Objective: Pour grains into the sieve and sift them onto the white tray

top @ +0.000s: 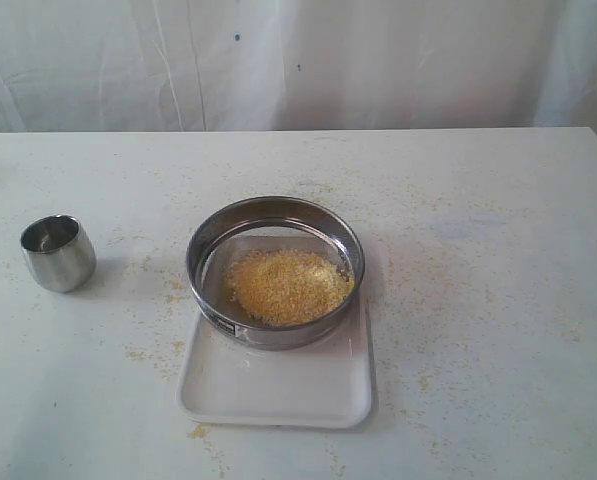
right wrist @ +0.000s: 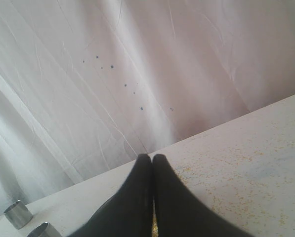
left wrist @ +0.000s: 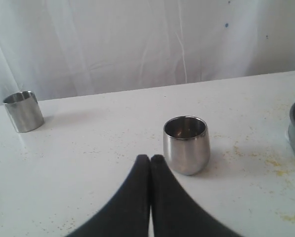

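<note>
Now you find the yellow-orange and whitish grains (top: pixel 288 287) heaped inside the wide round steel sieve (top: pixel 278 336), which covers the far half of the flat white rectangular tray (top: pixel 273 392) beneath it, while your left gripper (left wrist: pixel 150 158) and right gripper (right wrist: pixel 146 157) sit closed, empty.

Soft, even, bright light fills all three views; the backdrop cloth (top: pixel 278 60) is washed nearly to blank white in the exterior view, with a faint pink cast at its right; the surface (top: pixel 478 250) reads pale and low in contrast; the sieve (top: pixel 278 335) and the rounded cup (top: pixel 57 252) throw only weak, fuzzy shadows toward the right; dull, spread highlights lie on their steel; the grains (top: pixel 288 287) blur into one yellow mass; the whole picture is slightly hazy. In the wrist views the left end effector (left wrist: pixel 150 158) and the right end effector (right wrist: pixel 152 157) are near-black shapes showing little surface detail, soft toward the frame edge.
</note>
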